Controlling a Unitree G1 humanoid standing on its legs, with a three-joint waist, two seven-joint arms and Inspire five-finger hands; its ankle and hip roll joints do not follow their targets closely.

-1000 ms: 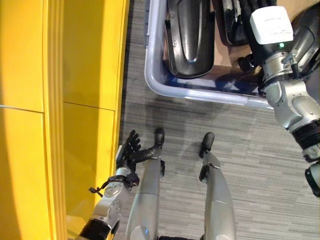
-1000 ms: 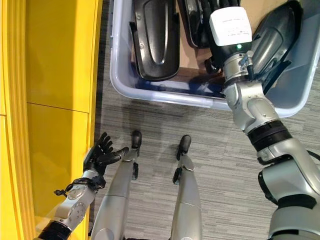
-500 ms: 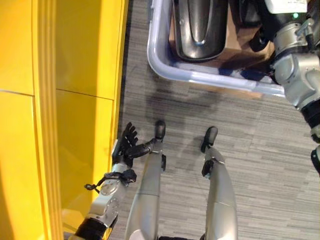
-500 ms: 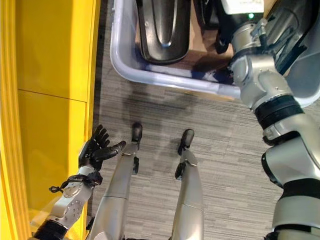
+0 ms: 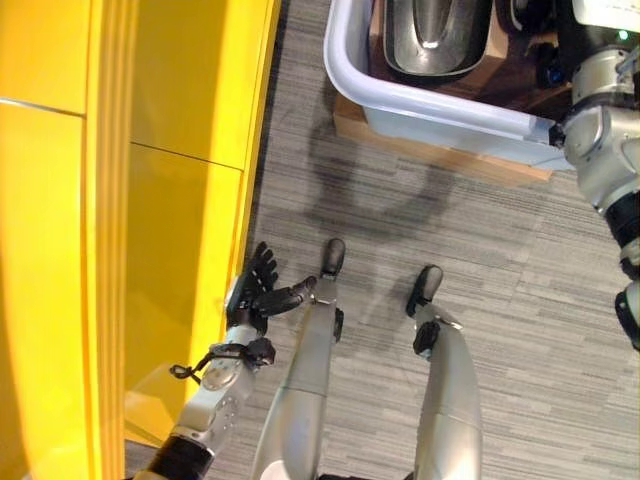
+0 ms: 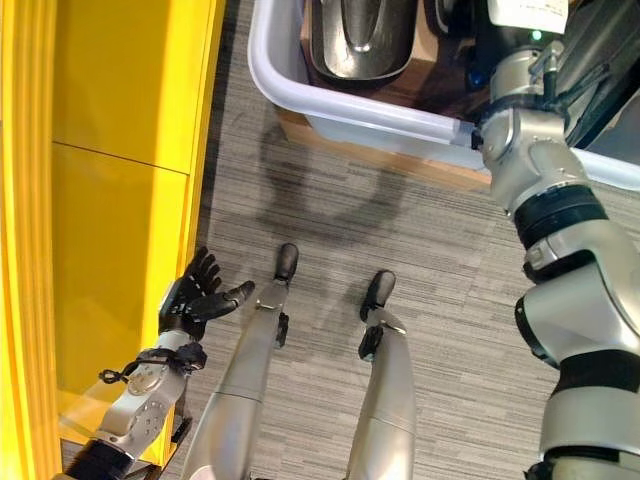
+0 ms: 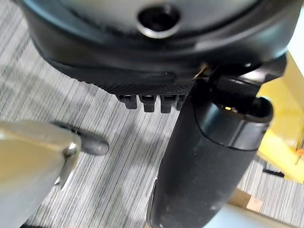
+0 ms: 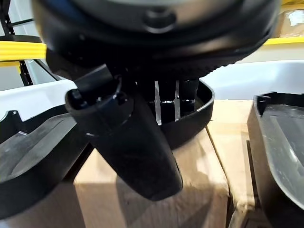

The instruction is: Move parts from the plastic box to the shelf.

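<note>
Right hand (image 8: pixel 142 137) inside box (image 5: pixel 345 70), fingers over black part (image 8: pixel 190 118), grip unclear; weak hold risks drop. Left hand (image 5: pixel 258 295) open, idle.

My left hand (image 5: pixel 258 296) hangs low, fingers spread and empty; my right arm reaches far right

One plastic box (image 5: pixel 420 100), at least two black parts (image 6: pixel 360 40), one yellow shelf (image 5: pixel 150 200)
</note>
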